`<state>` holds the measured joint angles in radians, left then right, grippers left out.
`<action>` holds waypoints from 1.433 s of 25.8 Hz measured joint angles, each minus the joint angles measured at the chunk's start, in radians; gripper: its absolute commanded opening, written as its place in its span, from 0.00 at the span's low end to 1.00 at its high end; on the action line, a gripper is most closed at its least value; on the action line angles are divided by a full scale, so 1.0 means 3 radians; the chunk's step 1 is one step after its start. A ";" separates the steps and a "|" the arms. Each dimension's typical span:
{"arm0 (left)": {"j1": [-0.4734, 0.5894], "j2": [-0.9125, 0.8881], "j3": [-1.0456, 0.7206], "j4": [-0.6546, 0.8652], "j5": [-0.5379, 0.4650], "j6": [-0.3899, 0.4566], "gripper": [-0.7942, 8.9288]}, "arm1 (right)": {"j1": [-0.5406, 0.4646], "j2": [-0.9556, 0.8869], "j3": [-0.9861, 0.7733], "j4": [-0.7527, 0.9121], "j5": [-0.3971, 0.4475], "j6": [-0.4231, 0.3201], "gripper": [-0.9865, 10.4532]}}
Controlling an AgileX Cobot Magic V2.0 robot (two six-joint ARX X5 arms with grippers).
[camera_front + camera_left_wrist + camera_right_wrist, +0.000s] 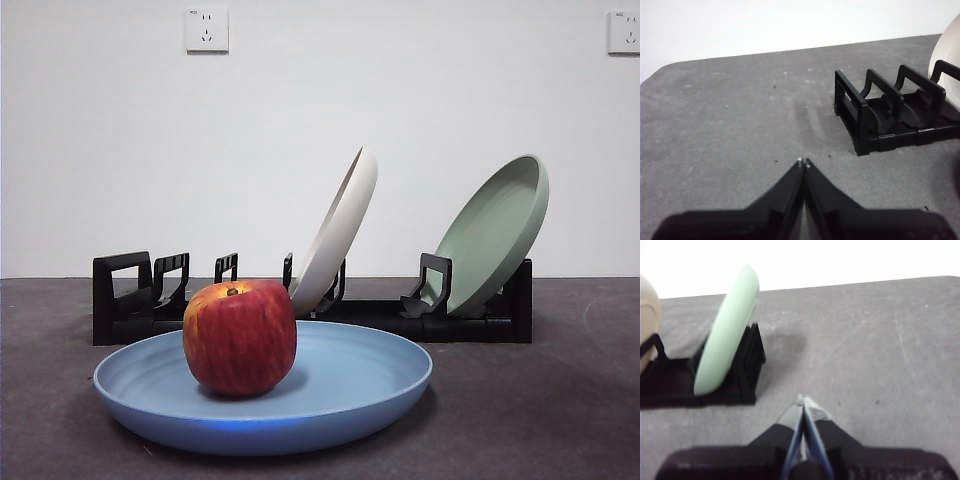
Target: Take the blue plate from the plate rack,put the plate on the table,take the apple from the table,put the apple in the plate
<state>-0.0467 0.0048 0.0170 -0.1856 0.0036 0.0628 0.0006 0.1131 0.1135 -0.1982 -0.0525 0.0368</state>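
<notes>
The apple [240, 337] sits in the blue plate [340, 385], a little left of its middle, and the plate lies flat on the dark grey surface [540, 400] just in front of the plate rack [120, 300]. A cream-white plate [340, 228] and a sage-green plate [495, 232] lean in the rack's slots. The left end effector [804, 162] hangs clenched and empty near the rack's empty end. The right end effector [805, 402] looks clenched too, though that view is blurred, near the green plate.
</notes>
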 measured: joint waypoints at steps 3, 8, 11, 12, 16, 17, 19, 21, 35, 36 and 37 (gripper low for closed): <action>0.0000 0.0000 0.0000 0.0000 0.0000 0.0000 0.08 | 0.0009 -0.0130 -0.0200 -0.0006 0.0000 0.0010 0.09; 0.0000 0.0000 0.0000 0.0000 0.0000 0.0000 0.08 | 0.0136 -0.0340 -0.0304 0.0043 0.0000 0.0051 0.09; 0.0000 0.0000 0.0000 0.0001 -0.0001 0.0000 0.08 | 0.0156 -0.0364 -0.0304 0.0045 0.0001 0.0078 0.09; 0.0001 0.0000 0.0000 0.0000 -0.0001 0.0000 0.08 | 0.0156 -0.0364 -0.0304 0.0045 0.0001 0.0083 0.09; 0.0000 0.0000 0.0000 0.0001 -0.0001 0.0000 0.08 | 0.0156 -0.0362 -0.0304 0.0045 0.0003 0.0092 0.09; 0.0000 0.0000 0.0000 0.0001 -0.0001 0.0000 0.08 | 0.0156 -0.0362 -0.0304 0.0046 0.0003 0.0093 0.09; 0.0000 0.0000 0.0000 0.0001 -0.0001 0.0000 0.08 | 0.0156 -0.0362 -0.0304 0.0045 0.0001 0.0094 0.09; 0.0000 0.0000 0.0000 0.0001 -0.0001 0.0000 0.08 | 0.0156 -0.0362 -0.0304 0.0045 0.0003 0.0100 0.09; 0.0001 0.0000 0.0000 0.0001 -0.0001 0.0000 0.08 | 0.0156 -0.0362 -0.0304 0.0046 0.0003 0.0100 0.09; 0.0000 0.0000 0.0000 0.0001 -0.0001 0.0000 0.08 | 0.0156 -0.0362 -0.0304 0.0045 0.0003 0.0102 0.09; 0.0000 0.0000 0.0000 0.0000 -0.0001 0.0000 0.08 | 0.0156 -0.0362 -0.0304 0.0046 0.0003 0.0100 0.09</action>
<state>-0.0467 0.0048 0.0170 -0.1856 0.0032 0.0628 0.0475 0.0044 0.0223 -0.1844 -0.0517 0.0669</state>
